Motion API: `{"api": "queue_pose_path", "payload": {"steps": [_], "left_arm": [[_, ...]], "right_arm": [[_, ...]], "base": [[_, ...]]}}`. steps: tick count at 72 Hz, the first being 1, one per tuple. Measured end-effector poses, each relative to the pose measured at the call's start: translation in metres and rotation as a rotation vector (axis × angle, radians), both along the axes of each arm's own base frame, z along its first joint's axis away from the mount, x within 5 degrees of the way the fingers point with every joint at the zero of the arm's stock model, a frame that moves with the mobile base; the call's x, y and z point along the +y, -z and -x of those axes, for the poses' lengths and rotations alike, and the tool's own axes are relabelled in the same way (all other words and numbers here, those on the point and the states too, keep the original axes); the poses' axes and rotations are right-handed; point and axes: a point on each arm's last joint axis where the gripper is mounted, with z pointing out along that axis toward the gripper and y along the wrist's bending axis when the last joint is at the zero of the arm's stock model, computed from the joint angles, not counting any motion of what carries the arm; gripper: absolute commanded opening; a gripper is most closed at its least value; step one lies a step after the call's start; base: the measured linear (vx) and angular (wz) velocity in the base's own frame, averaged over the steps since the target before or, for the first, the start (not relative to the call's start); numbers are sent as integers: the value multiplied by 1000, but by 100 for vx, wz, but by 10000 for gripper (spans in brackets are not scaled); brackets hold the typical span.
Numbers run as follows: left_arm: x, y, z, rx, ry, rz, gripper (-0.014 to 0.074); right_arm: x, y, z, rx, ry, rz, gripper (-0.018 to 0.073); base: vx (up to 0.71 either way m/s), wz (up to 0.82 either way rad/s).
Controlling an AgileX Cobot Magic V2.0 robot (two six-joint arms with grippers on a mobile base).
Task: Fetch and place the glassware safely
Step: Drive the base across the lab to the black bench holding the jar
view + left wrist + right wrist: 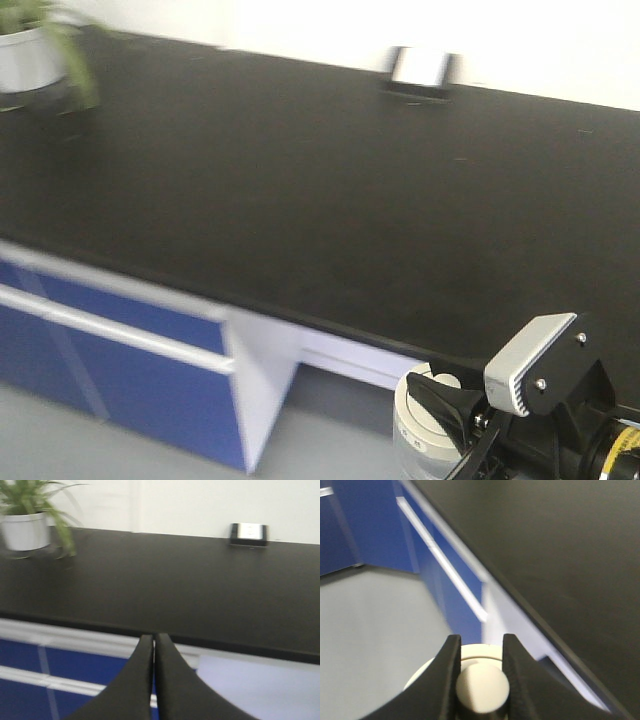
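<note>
Right gripper is clamped on the jar, fingers either side of the lid's knob, so the whole jar hangs from that knob under the gripper. In the front view the jar sits off the worktop, in front of its near edge, with the floor under the gripper and the blue drawer front off to its side. Left gripper has its fingers together with nothing between them, pointed at the worktop edge; plant pot and wall socket are well ahead of it at the back wall. Judgement: this is the carry leg, with placing not yet done. A knob grip on a loose-fit lid is the weak point, because if the lid lifts, the glass drops. So go slow, with no jerks or swing, and keep the jar vertical. Lift it clear of the worktop edge before going forward, since clipping the lip is the obvious risk. Set it down on open black surface well ahead of the gripper and away from the edge. Lower until the base bears weight, then release and back straight up. Frames are motion-blurred. No brand, label or writing is readable on the jar, lid or socket; a few dark marks on the jar are too smeared to make out.
</note>
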Motion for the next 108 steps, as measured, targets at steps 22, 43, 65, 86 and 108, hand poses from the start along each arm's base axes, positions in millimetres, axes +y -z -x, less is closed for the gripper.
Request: {"api": "queue_pose_path", "payload": {"steps": [22,43,65,86,108], "left_arm": [[0,0,0,0,0,0,-7],[0,0,0,0,0,0,-7],[0,0,0,0,0,0,-7],[0,0,0,0,0,0,-7],[0,0,0,2,0,0,-7]], "right_arm": [[0,0,0,0,0,0,-1],[0,0,0,0,0,0,-1],[0,0,0,0,0,0,-1],[0,0,0,0,0,0,-1],[0,0,0,-1,0,0,-1]], "base": [[18,-67],[16,-34],[14,-5],[11,-7],[7,-7]]}}
